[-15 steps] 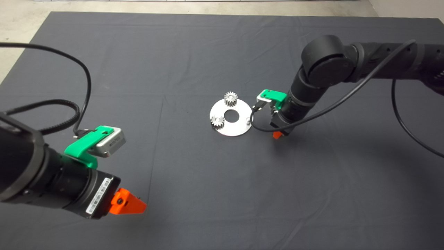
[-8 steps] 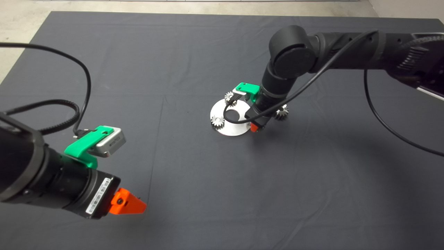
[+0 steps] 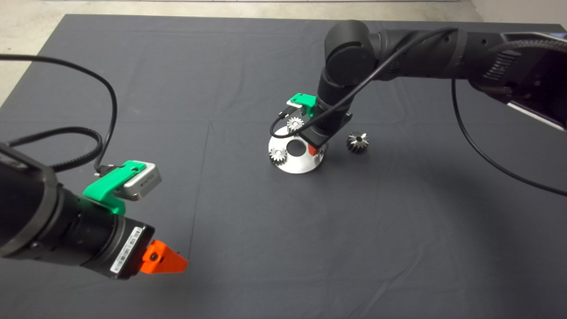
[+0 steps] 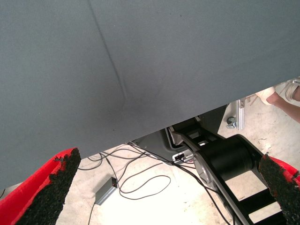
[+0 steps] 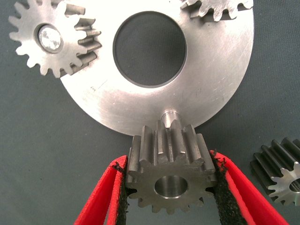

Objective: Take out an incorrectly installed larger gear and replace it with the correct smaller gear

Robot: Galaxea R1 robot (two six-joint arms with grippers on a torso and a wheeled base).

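In the right wrist view my right gripper [image 5: 169, 164] is shut on the smaller gear [image 5: 171, 180], a grey toothed gear with a round centre hole. It hangs over the rim of the round steel plate [image 5: 215, 89], just short of a bare pin [image 5: 169, 114]. The larger gear [image 3: 357, 142] lies on the mat to the right of the plate [image 3: 296, 165], apart from it, and shows beside the fingers as the larger gear [image 5: 281, 171]. In the head view the right gripper [image 3: 313, 150] is mostly hidden by its arm.
Two light silver gears [image 3: 294, 124] [image 3: 277, 155] sit on the plate around its centre hole [image 3: 296, 147]. My left gripper [image 3: 165, 262] is parked open at the lower left; its wrist view looks past the mat edge [image 4: 154, 131] to cables and a person's foot [image 4: 281, 93].
The right arm has swung left from the mat beside the plate to over the plate's right edge with the smaller gear. The larger gear has come into view. The left arm stayed still.
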